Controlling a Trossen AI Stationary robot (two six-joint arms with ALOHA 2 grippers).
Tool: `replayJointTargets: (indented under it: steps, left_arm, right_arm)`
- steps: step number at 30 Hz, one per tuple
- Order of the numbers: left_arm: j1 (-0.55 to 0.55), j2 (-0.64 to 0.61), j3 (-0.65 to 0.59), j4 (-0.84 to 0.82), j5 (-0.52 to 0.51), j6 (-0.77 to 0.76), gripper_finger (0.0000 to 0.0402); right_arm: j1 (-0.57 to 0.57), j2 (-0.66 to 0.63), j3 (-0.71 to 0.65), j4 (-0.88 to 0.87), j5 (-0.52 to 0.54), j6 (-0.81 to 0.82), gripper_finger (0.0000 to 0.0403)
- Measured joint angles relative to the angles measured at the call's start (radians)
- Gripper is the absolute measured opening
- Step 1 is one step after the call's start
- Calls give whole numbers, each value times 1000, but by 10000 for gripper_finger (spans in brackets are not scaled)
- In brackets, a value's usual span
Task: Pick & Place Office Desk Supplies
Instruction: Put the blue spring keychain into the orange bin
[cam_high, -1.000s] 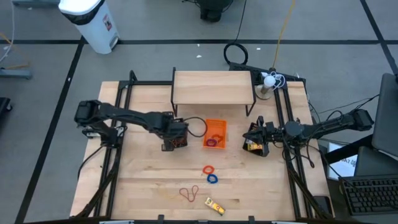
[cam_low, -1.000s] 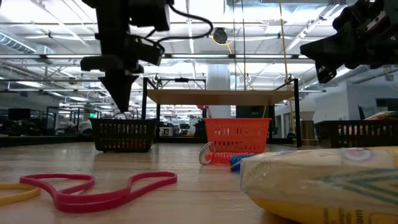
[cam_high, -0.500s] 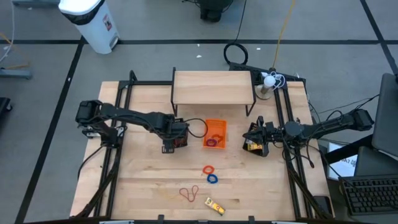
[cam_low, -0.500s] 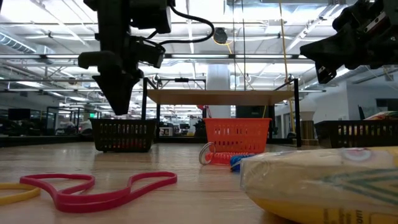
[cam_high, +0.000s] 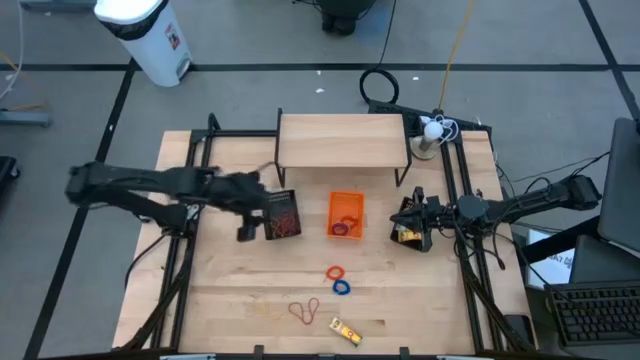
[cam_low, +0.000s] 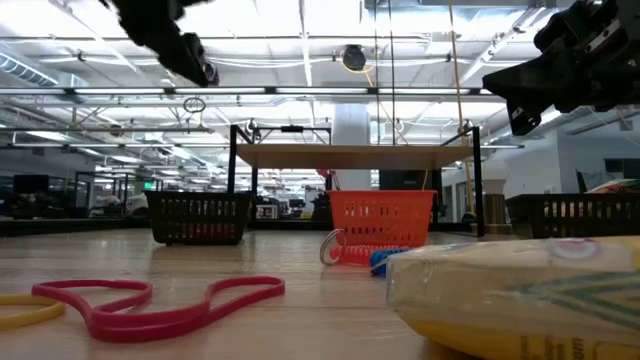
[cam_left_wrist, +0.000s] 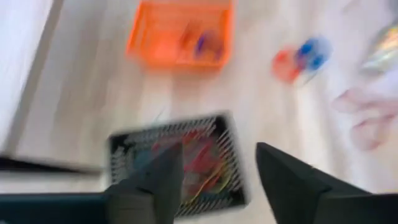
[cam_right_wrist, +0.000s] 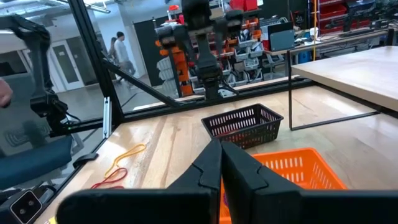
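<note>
My left gripper (cam_left_wrist: 214, 171) hangs open and empty above the table's left half, just left of a black basket (cam_high: 283, 214) holding red and tan rubber bands (cam_left_wrist: 198, 163). An orange basket (cam_high: 346, 214) with small rings stands at the centre. My right gripper (cam_right_wrist: 221, 163) is shut and empty at the right, over another black basket (cam_high: 405, 235) with yellow packets. Loose on the near table lie a red ring (cam_high: 334, 271), a blue ring (cam_high: 342, 287), red and tan rubber bands (cam_high: 304, 311) and a yellow packet (cam_high: 346, 331).
A low wooden shelf (cam_high: 343, 140) stands on black legs at the far centre. Black frame rails (cam_high: 190, 160) run along both table sides. A white ball-shaped thing (cam_high: 432, 129) sits at the far right. Bare wood lies at the near left.
My left gripper stood shut right over the black basket with the rubber bands. It has opened, risen and swung toward the table's left edge, and now sits beside the basket. The basket and the right arm have kept still.
</note>
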Motion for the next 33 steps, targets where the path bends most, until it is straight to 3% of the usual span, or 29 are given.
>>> replayJointTargets:
  steps: [4,7,9,18,29,33]
  left_arm:
    - [25,-237,-243,232,124,-67,115]
    - [23,-380,-402,392,132,-165,37]
    - [17,-459,-490,489,132,-205,11]
    - [1,-746,-725,681,97,-220,4]
    - [1,-856,-894,742,95,-236,2]
    - [1,-862,-933,765,91,-242,3]
  right_arm:
    - [0,0,0,-1,0,0,4]
    - [0,4,0,-2,1,0,4]
    - [0,9,0,-4,1,0,4]
    - [0,14,0,30,2,-7,4]
    - [-1,18,7,41,6,-4,4]
    - [21,69,101,-129,11,7,1]
